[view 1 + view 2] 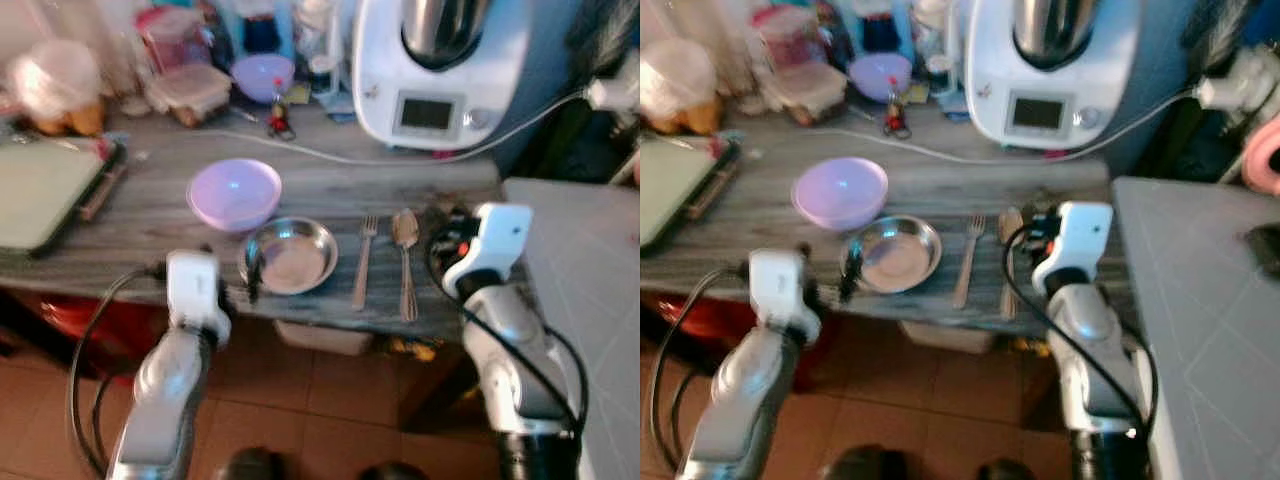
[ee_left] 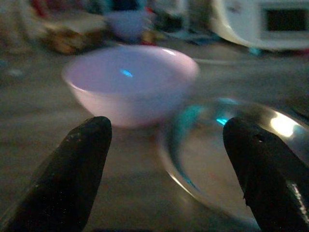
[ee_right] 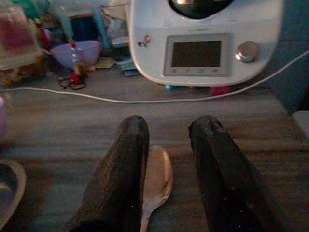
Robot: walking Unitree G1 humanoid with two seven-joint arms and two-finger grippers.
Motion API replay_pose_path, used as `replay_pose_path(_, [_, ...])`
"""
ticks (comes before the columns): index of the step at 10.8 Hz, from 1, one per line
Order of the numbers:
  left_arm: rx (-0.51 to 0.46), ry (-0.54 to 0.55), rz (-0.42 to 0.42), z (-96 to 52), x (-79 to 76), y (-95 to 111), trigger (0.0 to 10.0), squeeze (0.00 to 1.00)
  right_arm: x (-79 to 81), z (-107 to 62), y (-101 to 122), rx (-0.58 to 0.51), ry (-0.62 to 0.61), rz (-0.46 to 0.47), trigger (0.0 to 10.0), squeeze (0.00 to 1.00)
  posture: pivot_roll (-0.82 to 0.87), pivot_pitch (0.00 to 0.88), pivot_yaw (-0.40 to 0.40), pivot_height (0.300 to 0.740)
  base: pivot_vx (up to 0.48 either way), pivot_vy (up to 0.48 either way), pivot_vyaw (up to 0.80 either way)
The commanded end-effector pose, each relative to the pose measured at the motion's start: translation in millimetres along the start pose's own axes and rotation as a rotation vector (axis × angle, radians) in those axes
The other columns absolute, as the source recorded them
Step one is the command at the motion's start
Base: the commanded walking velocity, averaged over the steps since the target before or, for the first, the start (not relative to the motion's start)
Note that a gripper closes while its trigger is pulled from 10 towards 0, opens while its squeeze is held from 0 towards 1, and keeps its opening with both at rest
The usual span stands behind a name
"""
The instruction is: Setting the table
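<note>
On the grey wooden counter (image 1: 150,215) stands a lilac bowl (image 1: 234,192). A round steel plate (image 1: 292,256) lies just in front of it, touching or nearly touching. Right of the plate lie a fork (image 1: 364,262) and a spoon (image 1: 405,258), side by side. My left gripper (image 2: 169,128) is open at the counter's front edge, its fingers spread wide before the bowl (image 2: 130,82) and the plate (image 2: 227,154). My right gripper (image 3: 169,123) is open low over the counter, with the spoon's bowl (image 3: 158,176) beside one finger and nothing held.
A white kitchen machine (image 1: 430,70) stands at the back right, and its cable (image 1: 330,155) runs across the counter behind the bowl. A flat tray (image 1: 45,185) lies at the left. Containers (image 1: 190,90) and another purple bowl (image 1: 262,75) crowd the back. A grey surface (image 1: 590,270) adjoins on the right.
</note>
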State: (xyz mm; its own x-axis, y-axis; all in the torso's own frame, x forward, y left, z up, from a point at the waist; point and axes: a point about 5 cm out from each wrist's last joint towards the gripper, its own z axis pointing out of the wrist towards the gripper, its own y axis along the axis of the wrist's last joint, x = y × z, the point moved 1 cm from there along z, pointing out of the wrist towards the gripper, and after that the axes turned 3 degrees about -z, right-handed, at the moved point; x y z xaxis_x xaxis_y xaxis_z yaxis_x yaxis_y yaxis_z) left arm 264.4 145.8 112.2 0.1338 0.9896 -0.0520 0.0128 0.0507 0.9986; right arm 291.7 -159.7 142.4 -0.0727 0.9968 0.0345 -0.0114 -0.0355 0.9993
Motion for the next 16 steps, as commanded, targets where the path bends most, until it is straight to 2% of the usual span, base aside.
replay_pose_path(1, [0.026,0.019,0.007,-1.7,2.9,-5,10.0,0.0,-2.8,-1.0,-4,0.009,-0.007,0.007,10.0,1.0,-0.05,0.0,0.047,0.74,-0.349,0.0,0.0])
replay_pose_path(2, [0.024,0.018,0.008,-0.9,3.1,-5,10.0,0.0,-1.8,-0.5,-3,0.004,-0.004,0.002,10.0,1.0,-0.05,0.0,0.048,0.74,-0.356,0.0,0.0])
replay_pose_path(3, [0.021,0.023,0.007,1.5,3.1,-5,10.0,0.0,-3.2,0.0,-4,-0.004,-0.004,-0.003,10.0,0.72,-0.05,0.0,0.046,0.74,-0.349,0.0,0.0])
replay_pose_path(4, [0.022,0.026,0.007,1.4,3.1,-6,10.0,0.0,-3.7,-0.3,-5,-0.005,-0.002,-0.005,10.0,0.0,-0.05,0.0,0.045,0.74,-0.356,0.0,0.0])
replay_pose_path(11, [0.029,0.02,0.005,-0.4,2.8,-8,10.0,0.0,-3.7,1.4,-5,-0.01,-0.004,-0.018,10.0,0.0,-0.05,0.0,0.039,0.74,-0.328,0.0,0.0])
replay_pose_path(12, [0.03,0.016,0.003,-0.3,2.1,-8,10.0,0.0,-3.4,1.3,-4,-0.018,-0.003,-0.01,10.0,0.65,-0.05,0.0,0.039,0.74,-0.296,0.0,0.0])
replay_pose_path(13, [0.03,0.005,-0.001,-0.7,0.7,-8,10.0,0.0,-3.1,1.6,-3,-0.021,-0.002,-0.006,10.0,1.0,-0.05,0.0,0.039,0.74,0.0,0.0,0.0])
replay_pose_path(14, [0.018,-0.018,-0.014,-3.0,-0.6,-8,10.0,0.0,-1.3,1.7,-1,-0.027,0.006,-0.018,10.0,1.0,-0.05,0.0,0.039,0.74,0.0,0.0,0.0])
replay_pose_path(15, [0.013,-0.053,-0.046,-4.6,-4.0,-6,10.0,0.0,-2.7,2.1,-2,-0.018,-0.002,-0.027,10.0,0.0,-0.05,0.0,0.039,0.74,0.0,0.0,0.0])
replay_pose_path(16, [0.0,-0.083,-0.035,-5.6,-7.8,-4,10.0,0.0,-2.9,2.7,0,-0.033,0.004,-0.036,10.0,0.0,-0.05,0.0,0.039,0.74,0.0,0.0,0.0])
